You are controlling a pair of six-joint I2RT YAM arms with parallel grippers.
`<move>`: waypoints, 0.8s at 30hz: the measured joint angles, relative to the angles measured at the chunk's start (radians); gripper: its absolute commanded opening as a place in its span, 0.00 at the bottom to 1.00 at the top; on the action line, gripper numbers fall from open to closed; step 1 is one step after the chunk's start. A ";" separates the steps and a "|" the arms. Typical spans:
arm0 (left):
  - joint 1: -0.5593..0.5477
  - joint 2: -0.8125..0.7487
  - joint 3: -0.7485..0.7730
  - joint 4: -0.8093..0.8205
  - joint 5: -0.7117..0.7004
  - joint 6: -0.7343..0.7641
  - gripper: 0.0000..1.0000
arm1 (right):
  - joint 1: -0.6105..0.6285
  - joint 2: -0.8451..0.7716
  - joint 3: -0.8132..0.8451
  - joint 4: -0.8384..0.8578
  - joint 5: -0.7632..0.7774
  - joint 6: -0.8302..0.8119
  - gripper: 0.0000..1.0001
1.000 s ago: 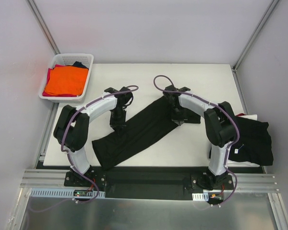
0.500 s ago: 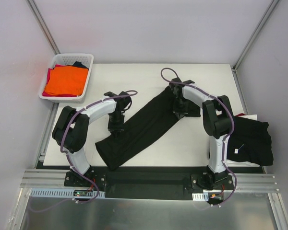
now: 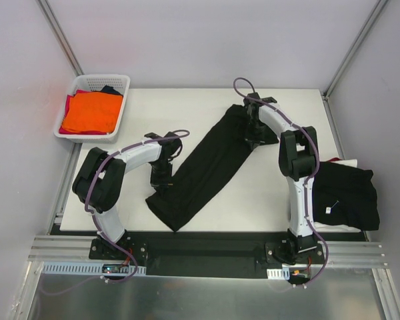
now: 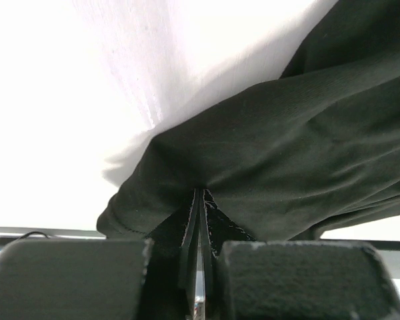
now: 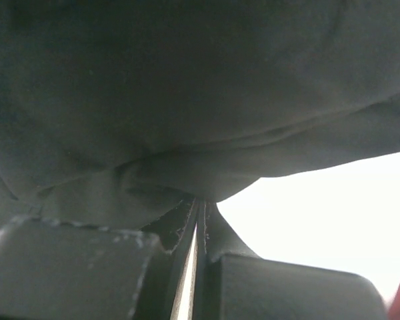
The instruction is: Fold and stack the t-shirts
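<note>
black t-shirt (image 3: 203,170) stretched diagonally — left gripper (image 3: 161,177) pinching left edge, elbow bent, right gripper (image 3: 255,137) pinching far end, outstretched

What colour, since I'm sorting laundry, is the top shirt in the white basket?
That shirt is plain orange; the top external view shows it best.

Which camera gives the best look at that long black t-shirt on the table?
The top external view: it shows the whole black t-shirt stretched diagonally across the table. The left wrist view shows only a wrinkled edge pinched in the left end effector; the right wrist view, dark folds in the right end effector.
</note>
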 measured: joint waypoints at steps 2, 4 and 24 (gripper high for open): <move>0.000 0.000 0.000 0.012 0.003 -0.013 0.00 | -0.006 0.023 0.041 0.003 -0.013 -0.007 0.01; -0.001 0.001 -0.002 0.026 0.014 -0.027 0.00 | -0.011 0.047 0.081 0.002 -0.037 -0.017 0.01; -0.086 0.070 0.037 0.064 0.031 -0.096 0.00 | 0.088 0.033 0.053 0.078 -0.168 -0.093 0.01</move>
